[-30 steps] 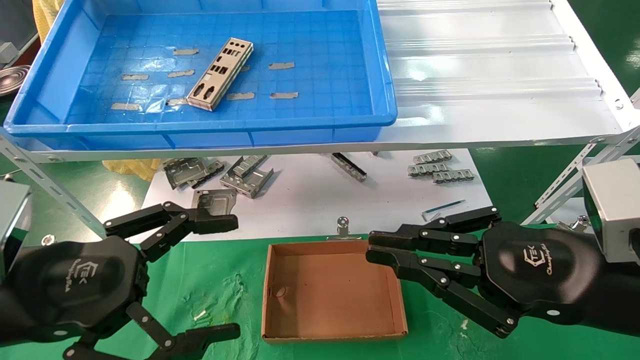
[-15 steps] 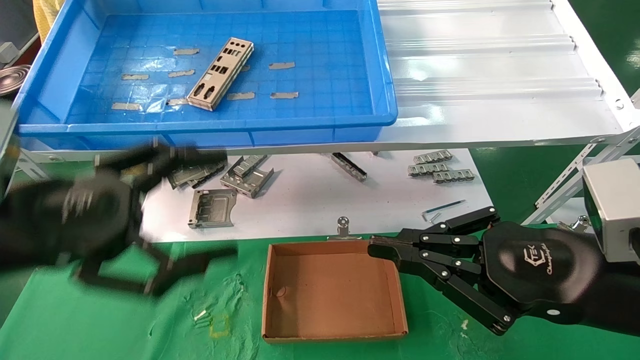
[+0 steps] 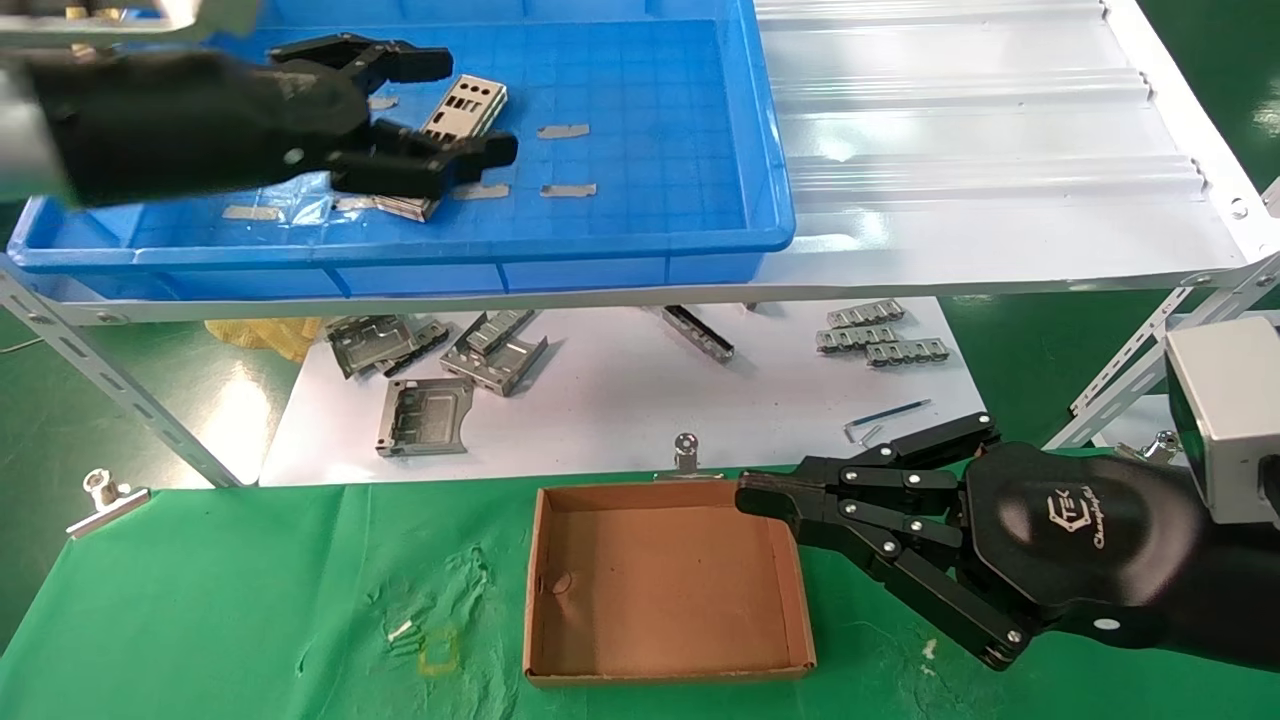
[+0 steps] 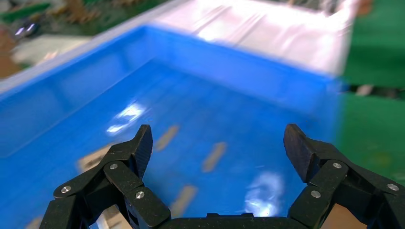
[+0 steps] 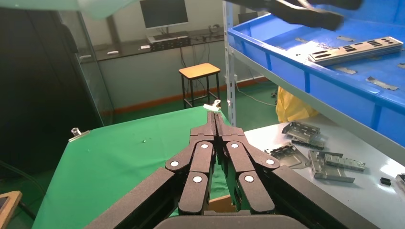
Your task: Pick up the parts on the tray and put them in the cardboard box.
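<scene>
A stack of thin silver punched plates (image 3: 472, 100) lies slantwise in the blue tray (image 3: 400, 248) on the upper shelf. It also shows in the right wrist view (image 5: 356, 50). My left gripper (image 3: 455, 108) hovers over the plates, open and empty, with the stack below its fingers. The left wrist view shows it wide open (image 4: 218, 143) over the tray floor (image 4: 248, 95). The brown cardboard box (image 3: 660, 590) is empty on the green cloth. My right gripper (image 3: 745, 495) is shut and empty at the box's far right corner; it also shows shut in the right wrist view (image 5: 215, 117).
Grey tape scraps (image 3: 563, 131) dot the tray floor. Folded grey brackets (image 3: 440, 350), small metal pieces (image 3: 880, 340) and a hex key (image 3: 885, 415) lie on the white lower board. The white ribbed shelf (image 3: 980, 150) extends to the tray's right. Clips (image 3: 685, 455) hold the green cloth.
My left arm has swung up from the table's front left to above the plates in the tray, still open. My right gripper's fingers have closed together.
</scene>
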Controlling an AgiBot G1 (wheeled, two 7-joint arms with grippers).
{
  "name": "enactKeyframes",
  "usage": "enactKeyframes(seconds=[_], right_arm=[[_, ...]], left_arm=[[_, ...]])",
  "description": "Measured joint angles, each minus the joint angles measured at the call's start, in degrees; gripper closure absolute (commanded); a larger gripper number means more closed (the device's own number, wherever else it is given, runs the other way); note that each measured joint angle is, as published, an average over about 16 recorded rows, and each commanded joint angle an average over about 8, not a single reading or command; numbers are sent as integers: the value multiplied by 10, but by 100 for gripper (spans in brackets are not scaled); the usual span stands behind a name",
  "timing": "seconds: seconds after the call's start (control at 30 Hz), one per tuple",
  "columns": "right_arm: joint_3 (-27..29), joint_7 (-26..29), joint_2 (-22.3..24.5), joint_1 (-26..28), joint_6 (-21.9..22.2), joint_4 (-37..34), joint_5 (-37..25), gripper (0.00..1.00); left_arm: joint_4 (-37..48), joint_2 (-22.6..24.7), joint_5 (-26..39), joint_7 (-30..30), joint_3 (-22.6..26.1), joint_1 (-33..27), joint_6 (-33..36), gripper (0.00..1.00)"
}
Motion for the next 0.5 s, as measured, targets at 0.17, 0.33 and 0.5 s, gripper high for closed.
enactKeyframes(seconds=[0.17, 0.33, 0.5], right_arm=[[0, 0, 0, 0, 0, 0, 0, 100], [0, 0, 0, 0, 0, 0, 0, 46], [0, 0, 0, 0, 0, 0, 0, 0]], left_arm=[[108, 48, 47, 18, 24, -59, -38, 0], [188, 82, 73, 31, 37, -95, -68, 0], [242, 102, 84, 35, 43, -114, -83, 6]])
